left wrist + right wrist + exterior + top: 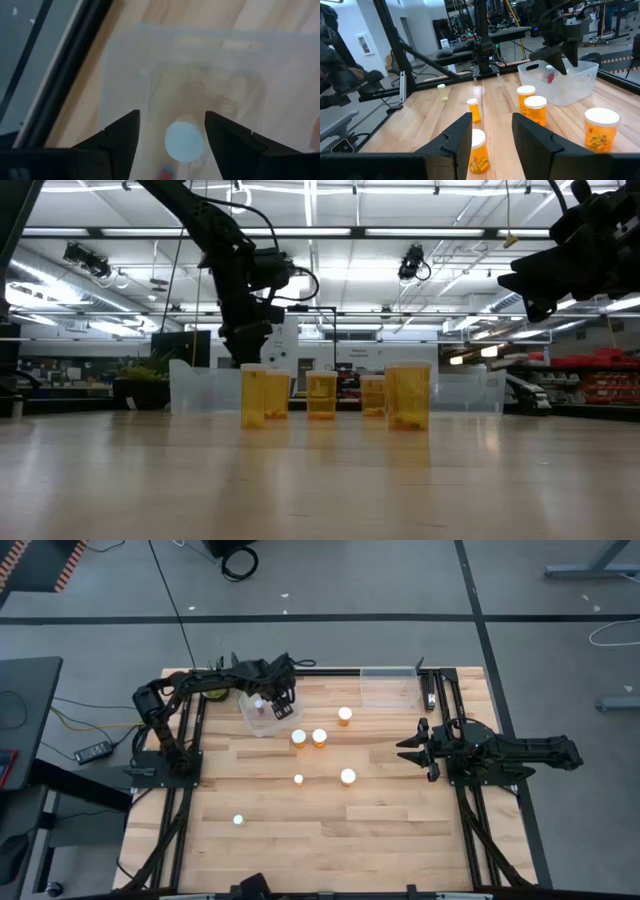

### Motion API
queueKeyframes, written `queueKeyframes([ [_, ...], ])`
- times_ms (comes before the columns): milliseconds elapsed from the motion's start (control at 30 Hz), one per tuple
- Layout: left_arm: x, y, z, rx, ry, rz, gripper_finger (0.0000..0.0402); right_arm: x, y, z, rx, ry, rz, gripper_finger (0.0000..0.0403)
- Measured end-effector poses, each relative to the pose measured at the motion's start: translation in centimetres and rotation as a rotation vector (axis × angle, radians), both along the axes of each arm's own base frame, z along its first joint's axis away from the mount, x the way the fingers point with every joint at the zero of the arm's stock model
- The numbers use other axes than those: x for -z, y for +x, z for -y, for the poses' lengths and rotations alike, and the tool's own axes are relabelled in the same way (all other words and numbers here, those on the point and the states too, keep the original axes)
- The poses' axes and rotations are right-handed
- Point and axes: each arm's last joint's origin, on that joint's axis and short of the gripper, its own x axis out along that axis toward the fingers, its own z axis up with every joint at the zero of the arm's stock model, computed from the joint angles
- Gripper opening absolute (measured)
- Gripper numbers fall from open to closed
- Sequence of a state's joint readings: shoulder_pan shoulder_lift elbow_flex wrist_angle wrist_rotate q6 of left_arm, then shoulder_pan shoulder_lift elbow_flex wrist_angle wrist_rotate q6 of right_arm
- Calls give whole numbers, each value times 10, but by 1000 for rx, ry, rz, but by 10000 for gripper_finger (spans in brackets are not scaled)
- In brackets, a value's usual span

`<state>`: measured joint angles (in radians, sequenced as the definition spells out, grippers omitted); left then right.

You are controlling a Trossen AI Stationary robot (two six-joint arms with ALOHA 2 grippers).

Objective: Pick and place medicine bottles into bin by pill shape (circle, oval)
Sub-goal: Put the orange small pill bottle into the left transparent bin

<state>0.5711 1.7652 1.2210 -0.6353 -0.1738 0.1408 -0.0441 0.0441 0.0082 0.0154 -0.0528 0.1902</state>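
Because its fingers are spreading apart over the clear bin, the left gripper is letting a white-capped medicine bottle drop between them for sorting, while the right gripper is waiting partly open.

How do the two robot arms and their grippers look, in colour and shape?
Both arms are black, built of jointed segments on black frames. The left gripper and the right gripper each have two dark, wedge-shaped fingers. Dark cables run along the left arm. No markings are visible.
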Motion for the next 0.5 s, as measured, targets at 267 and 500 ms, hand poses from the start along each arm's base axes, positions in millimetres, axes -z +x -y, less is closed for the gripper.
queueKeyframes([
  [267,-21,13,11,68,6,-11,222,0,0,0,0,0,0,147],
  [500,-30,25,37,136,-28,-29,210,0,0,0,0,0,0,147],
])
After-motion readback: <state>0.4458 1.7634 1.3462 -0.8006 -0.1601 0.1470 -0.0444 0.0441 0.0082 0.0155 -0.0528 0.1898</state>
